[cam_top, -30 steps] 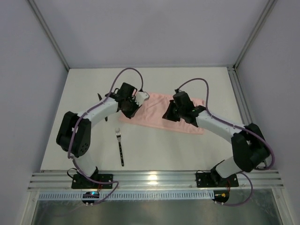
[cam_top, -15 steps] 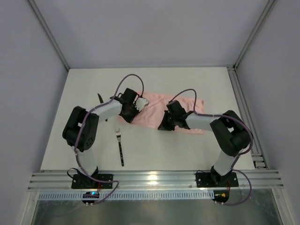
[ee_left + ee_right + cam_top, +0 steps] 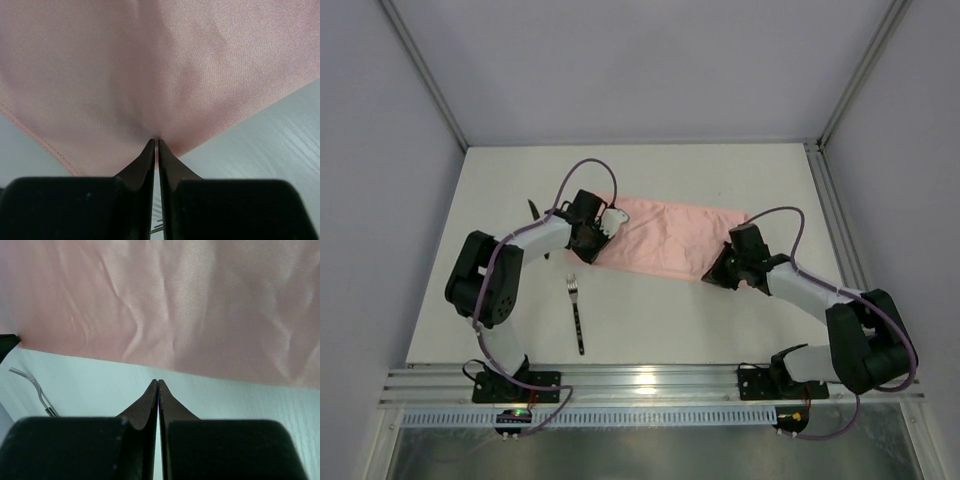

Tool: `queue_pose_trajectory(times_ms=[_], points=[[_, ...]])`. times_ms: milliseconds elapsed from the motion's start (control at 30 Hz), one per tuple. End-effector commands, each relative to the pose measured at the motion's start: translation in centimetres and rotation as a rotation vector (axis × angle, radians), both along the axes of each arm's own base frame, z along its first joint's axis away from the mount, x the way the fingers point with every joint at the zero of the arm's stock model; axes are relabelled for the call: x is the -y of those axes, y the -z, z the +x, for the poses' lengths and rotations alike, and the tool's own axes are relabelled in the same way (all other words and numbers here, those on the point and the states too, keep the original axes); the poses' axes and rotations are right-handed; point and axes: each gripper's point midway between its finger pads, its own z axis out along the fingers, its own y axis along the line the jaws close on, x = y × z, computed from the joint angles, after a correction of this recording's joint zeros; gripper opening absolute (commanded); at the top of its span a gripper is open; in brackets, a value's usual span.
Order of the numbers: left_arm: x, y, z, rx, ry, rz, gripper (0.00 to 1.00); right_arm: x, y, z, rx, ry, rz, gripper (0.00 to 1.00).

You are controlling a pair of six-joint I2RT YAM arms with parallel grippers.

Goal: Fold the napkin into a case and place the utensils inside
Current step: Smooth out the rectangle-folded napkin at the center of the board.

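The right hand (image 3: 713, 274) has pulled back from the middle of the napkin (image 3: 665, 235) to its near-right corner. Its closed tips are now over bare table (image 3: 720, 320), just off the near hem. The cloth's centre, covered before, lies exposed.

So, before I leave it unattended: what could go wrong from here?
The left gripper just presses on the napkin near its edge, so the thin cloth could slip free. The right gripper is shut on nothing, short of the cloth, so a one-sided pull may skew the fold.
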Motion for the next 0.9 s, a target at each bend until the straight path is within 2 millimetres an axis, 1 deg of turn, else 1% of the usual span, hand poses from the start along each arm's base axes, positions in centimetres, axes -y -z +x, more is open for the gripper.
queue_pose_trajectory(times_ms=[0, 67, 133, 167, 200, 233, 267, 300, 333, 367, 400, 433, 500, 533, 567, 633, 733, 767, 867], points=[[-0.6, -0.3, -1.4, -0.028, 0.017, -0.002, 0.07, 1.1, -3.7, 0.4, 0.091, -0.004, -0.048, 0.04], [-0.7, -0.5, -1.3, -0.019, 0.016, 0.002, 0.08, 0.8, -6.8, 1.3, 0.171, -0.009, -0.027, 0.04], [-0.7, -0.5, -1.2, -0.014, 0.015, 0.002, 0.08, 0.1, -8.1, 2.1, 0.214, -0.025, -0.02, 0.04], [-0.6, -0.5, -1.2, -0.015, 0.014, 0.0, 0.08, -0.6, -8.7, 2.6, 0.232, -0.04, -0.015, 0.04], [-0.6, -0.5, -1.2, -0.015, 0.013, 0.0, 0.08, -1.0, -8.5, 2.8, 0.226, -0.051, -0.014, 0.04], [-0.6, -0.4, -1.2, -0.018, 0.012, 0.0, 0.08, -1.3, -7.2, 3.0, 0.184, -0.062, -0.027, 0.04], [-0.7, -0.3, -1.2, -0.018, 0.011, 0.002, 0.08, -1.7, -7.0, 3.4, 0.174, -0.065, -0.024, 0.04], [-0.7, -0.3, -1.2, -0.019, 0.007, 0.004, 0.08, -1.7, -6.2, 3.4, 0.148, -0.061, -0.024, 0.04], [-0.8, -0.2, -1.2, -0.019, 0.007, 0.008, 0.08, -1.3, -4.5, 3.2, 0.092, -0.036, -0.044, 0.04], [-0.8, -0.3, -1.2, -0.019, 0.005, 0.008, 0.08, -0.7, -3.6, 2.9, 0.057, -0.01, -0.06, 0.04], [-0.9, -0.4, -1.1, -0.014, 0.003, 0.011, 0.08, 0.5, -2.8, 3.0, 0.039, 0.037, -0.067, 0.04], [-0.9, -0.5, -1.1, -0.01, 0.003, 0.013, 0.08, 1.6, -1.3, 1.9, 0.003, 0.075, -0.068, 0.04], [-0.9, -0.8, -1.1, -0.002, 0.007, 0.007, 0.08, 3.0, -0.4, 1.4, -0.001, 0.131, -0.062, 0.04], [-0.9, -0.8, -1.1, 0.002, 0.007, 0.007, 0.08, 4.1, -0.1, 1.5, 0.001, 0.169, -0.063, 0.04], [-0.9, -0.8, -1.1, 0.002, 0.008, 0.008, 0.08, 4.9, 0.7, 0.7, -0.015, 0.188, -0.069, 0.04], [-0.9, -0.8, -0.9, 0.007, 0.006, 0.01, 0.08, 6.1, 1.4, 0.2, -0.036, 0.221, -0.08, 0.04], [-0.9, -0.7, -0.9, 0.007, 0.008, 0.011, 0.08, 7.6, 2.0, -0.2, -0.058, 0.26, -0.092, 0.04], [-0.8, -0.8, -0.9, 0.009, 0.009, 0.007, 0.08, 7.9, 1.9, -0.2, -0.058, 0.271, -0.092, 0.04], [-0.7, -0.8, -1.0, 0.007, 0.012, 0.0, 0.08, 8.7, 0.9, -0.1, -0.037, 0.292, -0.1, 0.04]])
